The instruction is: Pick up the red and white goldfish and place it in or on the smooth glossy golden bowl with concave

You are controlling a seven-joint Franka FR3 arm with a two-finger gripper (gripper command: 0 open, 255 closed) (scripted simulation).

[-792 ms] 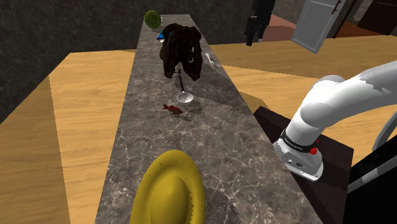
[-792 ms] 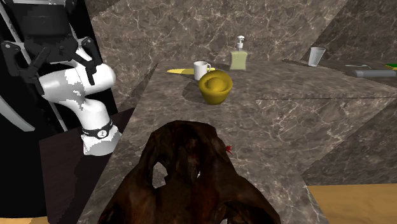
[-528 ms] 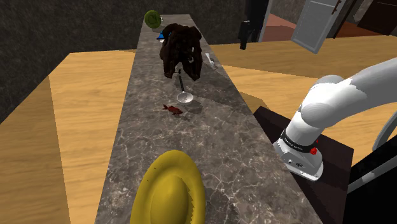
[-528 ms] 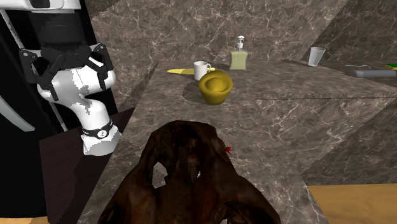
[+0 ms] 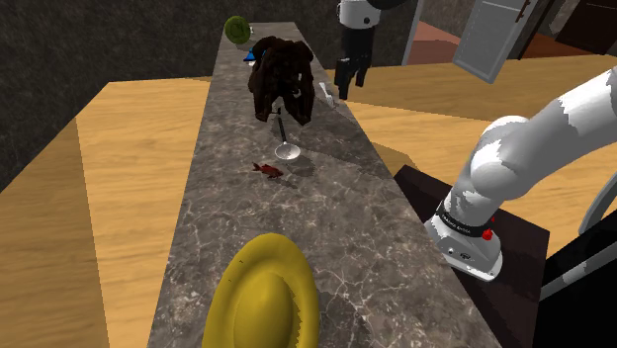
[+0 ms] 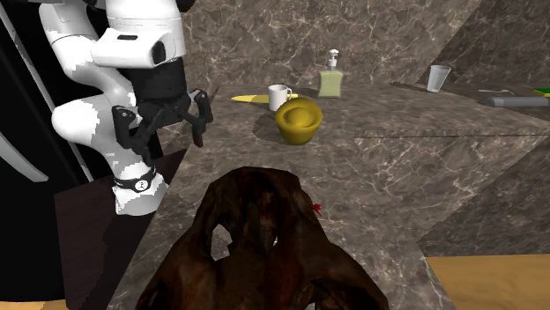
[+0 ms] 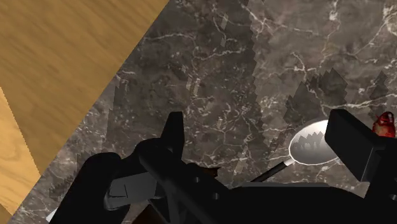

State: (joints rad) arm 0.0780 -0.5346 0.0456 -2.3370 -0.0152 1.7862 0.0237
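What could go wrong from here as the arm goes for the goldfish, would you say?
1. The goldfish lies close beside a silver ladle; the open gripper may well knock or clasp the ladle instead.
2. A tall dark brown figure stands near the gripper's likely path; the arm could clip it.
3. The fish is small and low on the counter, so the gripper might scrape it or miss.

Most likely a home kitchen: a long, dark marble-patterned counter (image 5: 326, 227) stands on a wooden floor (image 5: 119, 168). On the counter are a soap dispenser (image 6: 331, 81), white mug (image 6: 279, 96), clear glass (image 6: 439, 77) and golden bowl (image 6: 298, 120). A pale door (image 5: 489, 40) stands beyond.
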